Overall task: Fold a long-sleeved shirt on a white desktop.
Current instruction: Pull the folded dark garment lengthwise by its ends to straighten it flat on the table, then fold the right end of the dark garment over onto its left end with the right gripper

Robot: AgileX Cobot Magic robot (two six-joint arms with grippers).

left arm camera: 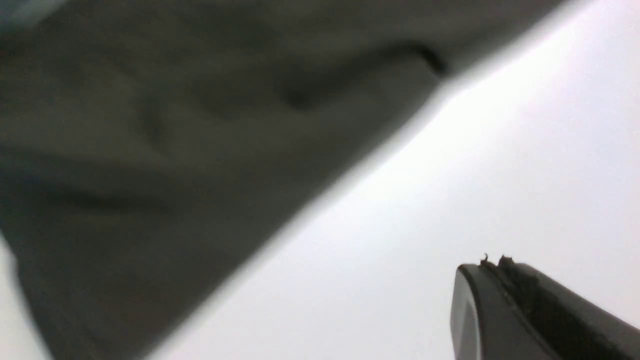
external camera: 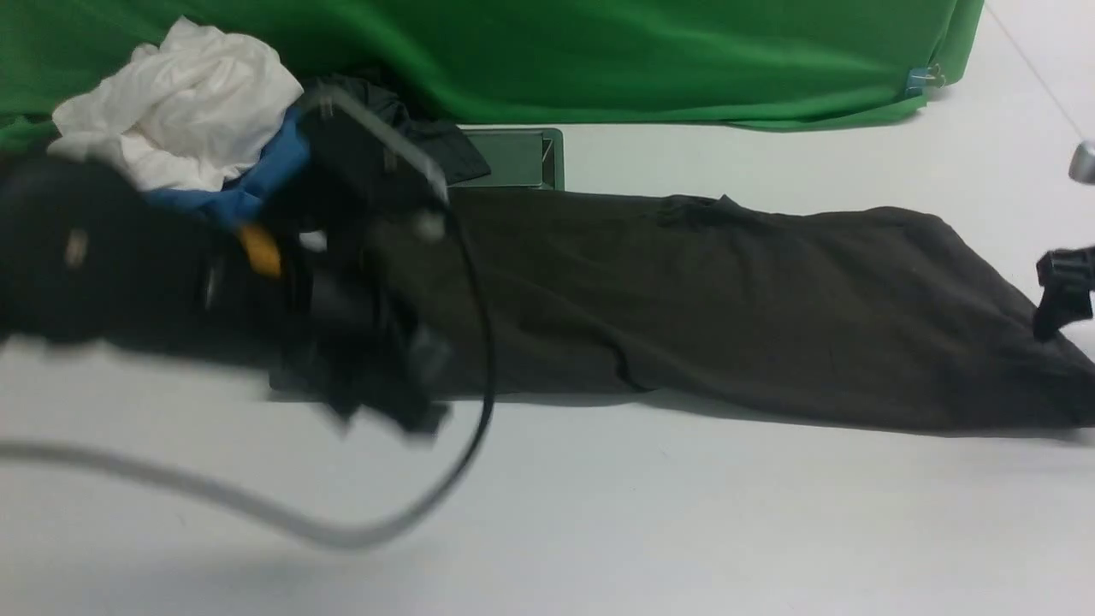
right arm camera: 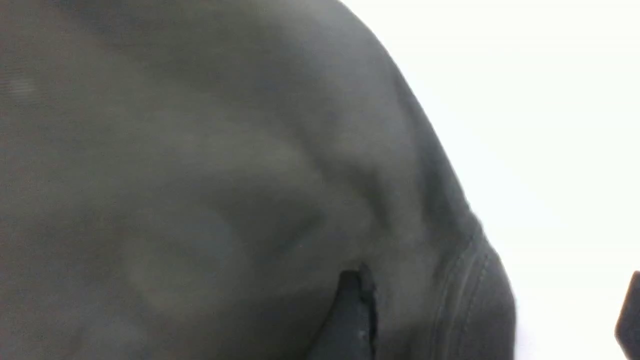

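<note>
White worktop [external camera: 599, 513] carries long-sleeved shirt [external camera: 727, 316] as a lengthwise-folded band from 9 to 3 o'clock; crosswise folds judged outstanding; left end effector [left arm camera: 495, 267] closed, empty; right end effector [external camera: 1063, 287] open astride shirt edge.

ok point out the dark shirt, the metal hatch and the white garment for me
long-sleeved shirt [external camera: 727, 299], front view, middle of its spread-out body
metal hatch [external camera: 513, 158], front view, its grey inner panel
white garment [external camera: 188, 103], front view, centre of the crumpled heap
</note>
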